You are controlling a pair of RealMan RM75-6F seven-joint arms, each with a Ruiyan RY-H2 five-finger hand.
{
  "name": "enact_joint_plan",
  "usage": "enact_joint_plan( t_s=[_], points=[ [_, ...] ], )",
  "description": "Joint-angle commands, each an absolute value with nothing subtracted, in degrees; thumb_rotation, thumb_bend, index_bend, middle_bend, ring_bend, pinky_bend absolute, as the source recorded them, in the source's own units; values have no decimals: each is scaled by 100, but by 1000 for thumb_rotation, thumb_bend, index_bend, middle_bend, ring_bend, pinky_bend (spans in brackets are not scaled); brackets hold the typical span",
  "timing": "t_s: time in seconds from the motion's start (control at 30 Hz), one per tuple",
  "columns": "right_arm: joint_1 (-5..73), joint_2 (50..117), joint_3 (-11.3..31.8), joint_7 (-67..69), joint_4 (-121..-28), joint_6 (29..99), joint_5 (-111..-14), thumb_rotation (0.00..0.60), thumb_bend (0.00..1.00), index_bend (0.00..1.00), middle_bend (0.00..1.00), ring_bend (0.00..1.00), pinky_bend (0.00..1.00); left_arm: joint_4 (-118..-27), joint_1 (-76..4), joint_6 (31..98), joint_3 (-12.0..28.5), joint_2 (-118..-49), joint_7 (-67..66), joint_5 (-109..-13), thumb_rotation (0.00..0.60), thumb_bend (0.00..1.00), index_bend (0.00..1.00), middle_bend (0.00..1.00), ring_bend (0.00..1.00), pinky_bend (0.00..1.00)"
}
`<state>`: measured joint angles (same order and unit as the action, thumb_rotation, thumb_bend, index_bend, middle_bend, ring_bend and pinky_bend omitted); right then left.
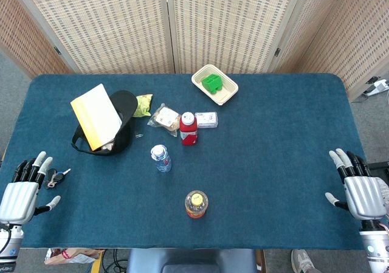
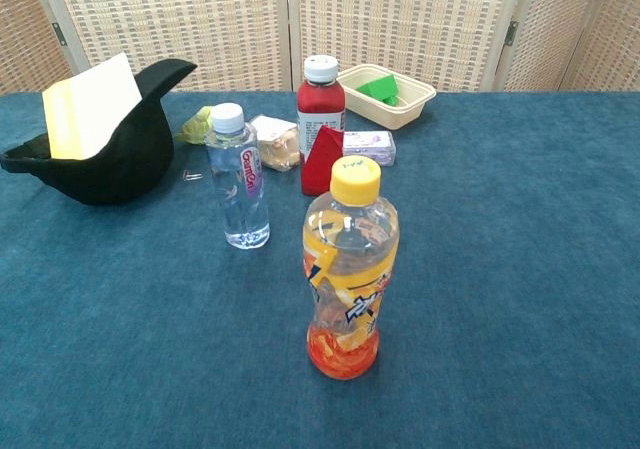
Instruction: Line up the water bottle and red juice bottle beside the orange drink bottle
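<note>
On my table (image 1: pixel 273 163): orange drink bottle (image 1: pixel 196 203) upright at the near edge, centre; water bottle (image 1: pixel 160 158) upright, farther and left of it; red juice bottle (image 1: pixel 188 128) upright, farther still. All three stand apart. My left hand (image 1: pixel 21 191) and right hand (image 1: pixel 358 188) — both released, fingers spread, holding nothing — hover at the near corners.

Lab/studio, woven screens (image 1: pixel 170 24), blue-cloth table (image 1: pixel 273 163)

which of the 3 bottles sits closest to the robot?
The orange drink bottle, yellow cap, at the table's near edge. The water bottle and red juice bottle stand farther back.
</note>
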<state>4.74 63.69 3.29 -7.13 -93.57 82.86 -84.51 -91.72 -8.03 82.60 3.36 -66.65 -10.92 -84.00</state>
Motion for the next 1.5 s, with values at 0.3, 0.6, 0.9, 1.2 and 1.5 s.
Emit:
enact_joint_plan(
  t_s=[0.3, 0.6, 0.9, 1.2, 1.5],
  points=[
    [422, 6308, 364, -603, -9399, 8529, -8607, 600, 158, 15, 87, 0, 104, -9087, -895, 8146, 336, -6661, -848, -8445, 600, 161, 0, 0, 0, 28],
    [382, 6171, 409, -594, -9556, 8733, -8736, 600, 210, 54, 109, 0, 104, -8735, -1289, 7593, 449, -6658, 533, -8513, 600, 161, 47, 5, 53, 33],
    [384, 6068, 420, -557, -9721, 8832, -8892, 600, 209, 54, 109, 0, 103, -8140, -1886, 7010, 478, -6793, 1914, -8855, 600, 161, 67, 27, 89, 101],
    [378, 6032, 421, -566, -9802, 8866, -8940, 600, 210, 54, 109, 0, 104, -7896, -2407, 6816, 487, -7016, 2811, -9217, 600, 161, 83, 47, 112, 142],
    [343, 6004, 409, -542, -9824, 8929, -8982, 600, 210, 54, 109, 0, 104, -7638, -3050, 6464, 548, -7357, 3752, -9372, 600, 161, 96, 54, 127, 174]
  ],
)
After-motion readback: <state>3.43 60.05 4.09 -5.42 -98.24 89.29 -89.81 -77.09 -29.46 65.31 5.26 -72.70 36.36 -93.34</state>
